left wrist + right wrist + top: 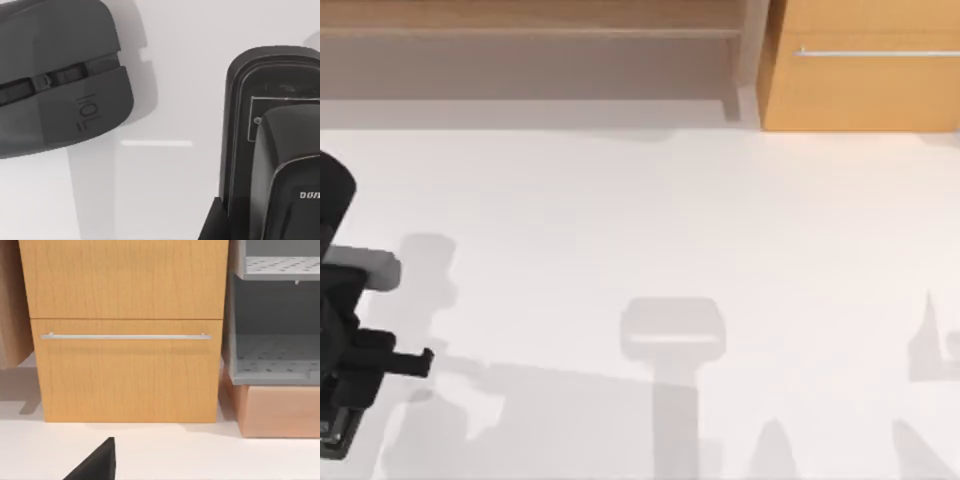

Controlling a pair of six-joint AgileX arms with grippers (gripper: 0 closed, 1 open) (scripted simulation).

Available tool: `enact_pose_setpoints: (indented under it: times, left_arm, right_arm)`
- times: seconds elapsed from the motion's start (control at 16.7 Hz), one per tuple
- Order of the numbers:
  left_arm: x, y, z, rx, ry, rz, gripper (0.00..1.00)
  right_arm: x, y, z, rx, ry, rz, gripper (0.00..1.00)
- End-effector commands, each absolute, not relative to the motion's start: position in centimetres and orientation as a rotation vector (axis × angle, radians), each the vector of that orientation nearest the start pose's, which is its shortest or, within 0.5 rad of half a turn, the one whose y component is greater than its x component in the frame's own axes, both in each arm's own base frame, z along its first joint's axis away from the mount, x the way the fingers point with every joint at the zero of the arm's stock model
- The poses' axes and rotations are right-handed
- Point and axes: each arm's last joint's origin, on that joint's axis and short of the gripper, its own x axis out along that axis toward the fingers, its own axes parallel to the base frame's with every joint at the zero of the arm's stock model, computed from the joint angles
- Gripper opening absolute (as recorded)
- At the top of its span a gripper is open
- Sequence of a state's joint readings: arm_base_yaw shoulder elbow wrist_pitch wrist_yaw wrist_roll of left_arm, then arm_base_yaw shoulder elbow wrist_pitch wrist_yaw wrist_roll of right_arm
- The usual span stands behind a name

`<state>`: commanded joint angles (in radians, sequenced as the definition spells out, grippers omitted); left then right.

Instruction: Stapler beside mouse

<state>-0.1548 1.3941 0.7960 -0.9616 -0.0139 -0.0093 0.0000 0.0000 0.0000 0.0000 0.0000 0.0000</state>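
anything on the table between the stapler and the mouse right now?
Nothing visible. In the left wrist view the black stapler and the dark grey mouse lie apart, with only bare white table between them. The left arm is at the top view's left edge.

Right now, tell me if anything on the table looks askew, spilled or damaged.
Nothing stands out. In the left wrist view the mouse and the stapler lie apart on the white table, both flat and whole. My left arm is at the table's left edge.
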Motion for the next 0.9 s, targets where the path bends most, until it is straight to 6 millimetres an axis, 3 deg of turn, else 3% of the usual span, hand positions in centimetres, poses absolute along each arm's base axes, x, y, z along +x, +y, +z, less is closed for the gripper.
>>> enact_pose_setpoints:
  times: [0.54, 0.9]
  left_arm:
    - [34.0, 0.7, 17.6, 0.082, 1.551, -0.019, 0.00]
    - [39.0, 3.9, 16.7, 0.065, 1.519, 0.026, 0.00]
  right_arm:
    - [10.6, -0.1, 16.0, 0.000, 0.000, 0.000, 1.00]
    - [10.6, -0.1, 16.0, 0.000, 0.000, 0.000, 1.00]
